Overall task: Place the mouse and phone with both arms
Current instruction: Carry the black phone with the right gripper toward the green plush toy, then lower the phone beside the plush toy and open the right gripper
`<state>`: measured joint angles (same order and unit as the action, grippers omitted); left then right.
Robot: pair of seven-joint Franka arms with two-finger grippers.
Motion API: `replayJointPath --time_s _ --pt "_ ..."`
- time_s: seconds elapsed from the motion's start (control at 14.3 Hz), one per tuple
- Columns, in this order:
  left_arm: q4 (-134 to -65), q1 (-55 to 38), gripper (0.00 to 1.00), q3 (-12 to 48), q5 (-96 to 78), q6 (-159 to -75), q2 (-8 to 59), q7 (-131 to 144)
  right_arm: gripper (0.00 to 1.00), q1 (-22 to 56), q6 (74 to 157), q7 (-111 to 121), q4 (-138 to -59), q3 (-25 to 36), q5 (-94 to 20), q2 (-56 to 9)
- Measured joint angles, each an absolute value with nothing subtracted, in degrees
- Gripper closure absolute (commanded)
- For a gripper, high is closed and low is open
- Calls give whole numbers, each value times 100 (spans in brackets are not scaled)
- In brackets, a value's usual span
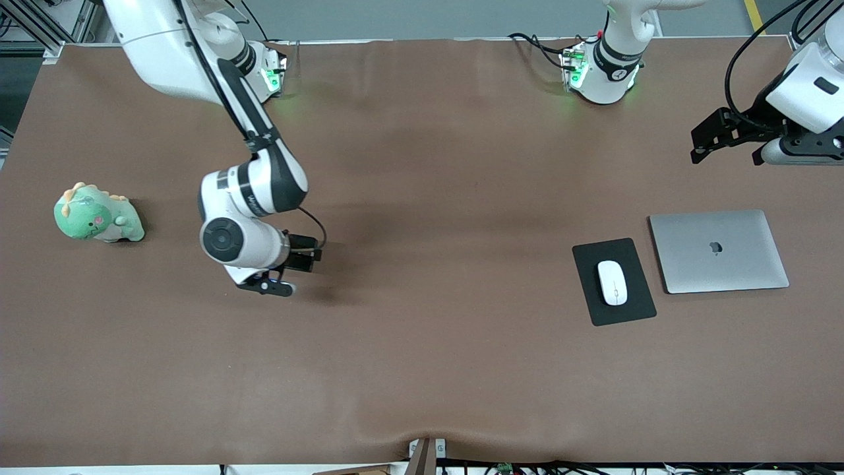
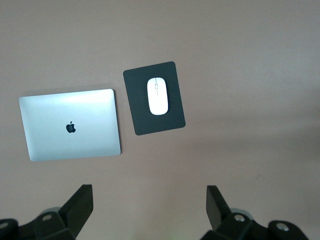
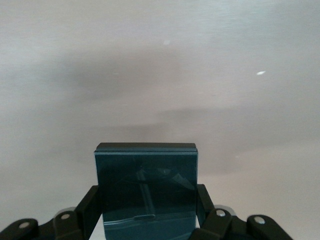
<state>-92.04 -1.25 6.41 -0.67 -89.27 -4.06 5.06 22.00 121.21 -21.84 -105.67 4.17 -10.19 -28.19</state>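
Note:
The white oval mouse (image 1: 612,282) lies on a black mouse pad (image 1: 593,303) toward the left arm's end of the table. It also shows in the left wrist view (image 2: 158,95). My right gripper (image 1: 304,256) hangs low over bare table toward the right arm's end. In the right wrist view it (image 3: 146,200) is shut on the phone (image 3: 145,180), a dark glossy slab clamped between both fingers. My left gripper (image 1: 709,142) is open and empty (image 2: 148,200), high over bare table at the left arm's end.
A closed silver laptop (image 1: 719,251) lies beside the mouse pad, toward the left arm's end. A green plush dinosaur (image 1: 97,214) sits at the right arm's end of the brown table (image 1: 428,343).

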Motion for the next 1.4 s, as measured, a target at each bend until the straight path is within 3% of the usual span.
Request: replayJointPath --time_s 0.7,1.4 --pt "-9076 -43 0 637 -61 -9251 154 506 100 1242 13120 -753 -12512 522 -985 -1872" --pt "-8914 -51 0 722 -61 -9082 120 516 100 1134 14071 1551 -13587 2028 -974 -1667"
